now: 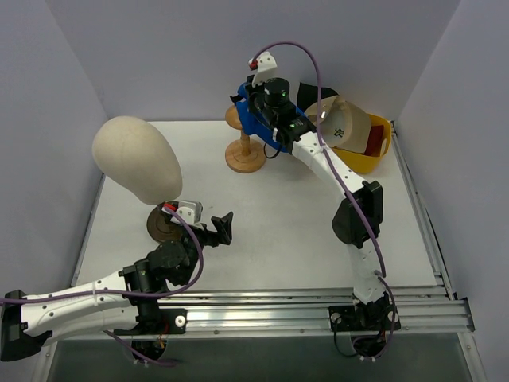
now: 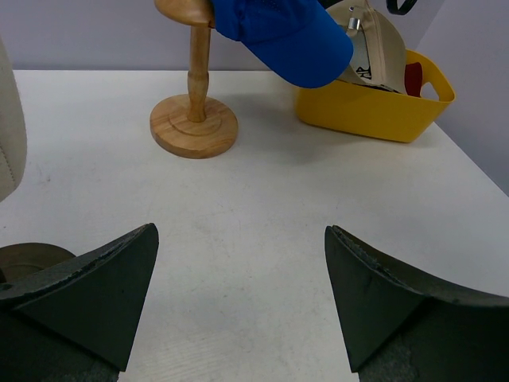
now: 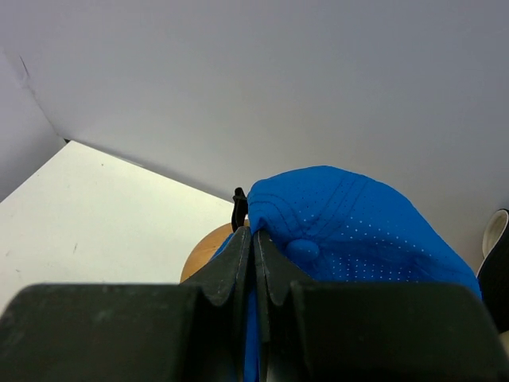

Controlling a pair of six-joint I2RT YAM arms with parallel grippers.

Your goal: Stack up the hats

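The bright blue cap [image 1: 253, 121] [image 2: 286, 40] [image 3: 358, 231] hangs over the top of the wooden stand [image 1: 246, 155] [image 2: 193, 119] at the back of the table. My right gripper [image 1: 266, 99] [image 3: 253, 235] is shut on a fold of its fabric beside the crown button. The tan cap [image 1: 343, 119] [image 2: 378, 48] leans out of a yellow basket [image 1: 372, 159] [image 2: 374, 111], with the dark red hat [image 1: 374, 142] [image 2: 413, 78] inside. A black hat [image 1: 306, 90] shows behind the tan one. My left gripper [image 1: 216, 231] [image 2: 241, 239] is open over bare table, holding nothing.
The cream mannequin head [image 1: 135, 155] [image 2: 9, 135] stands at the left on a round dark base [image 1: 165, 223] [image 2: 32, 256], close beside my left gripper. White walls enclose the table on three sides. A metal rail runs along the near edge.
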